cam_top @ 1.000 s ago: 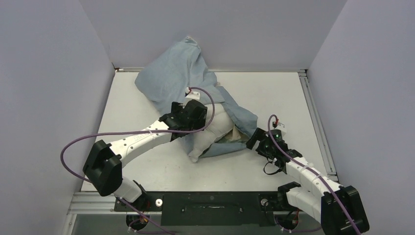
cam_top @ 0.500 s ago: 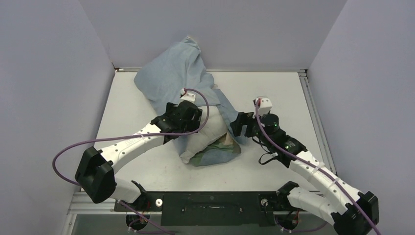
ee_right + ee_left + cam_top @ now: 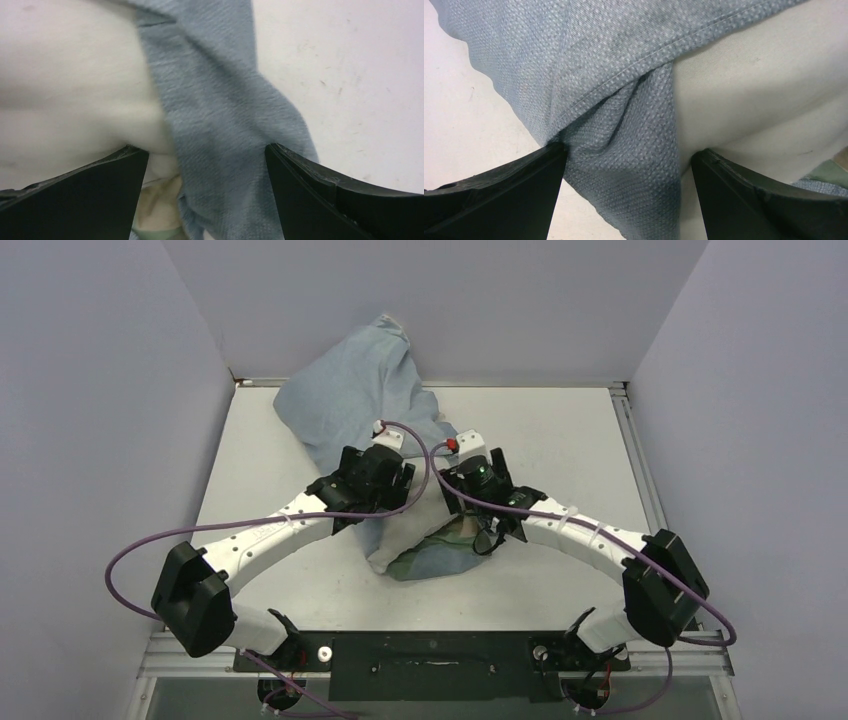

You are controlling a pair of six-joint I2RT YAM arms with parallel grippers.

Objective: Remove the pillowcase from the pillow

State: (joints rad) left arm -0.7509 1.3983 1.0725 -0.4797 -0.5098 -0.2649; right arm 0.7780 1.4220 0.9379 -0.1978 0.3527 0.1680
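At mid-table (image 3: 570, 430), pillow (image 3: 415, 525) lies half out of pillowcase (image 3: 345, 400). Left gripper (image 3: 624, 167): jaws wide apart, straddling a pillowcase fold at the hem, not clamped. Right gripper (image 3: 205, 160): jaws likewise wide, astride the blue cloth edge beside bare pillow.

One dusty-blue pillowcase (image 3: 345, 400) and one off-white pillow (image 3: 418, 523) lie on the one white table (image 3: 560, 430). Two white arms stand at its near edge, one left arm (image 3: 262, 535) and one right arm (image 3: 580, 532). There are two grippers, the left gripper (image 3: 626, 155) and the right gripper (image 3: 205, 150). Each has two black fingers (image 3: 499, 200), four in all. Two purple cables (image 3: 128, 550) run, one along each arm.
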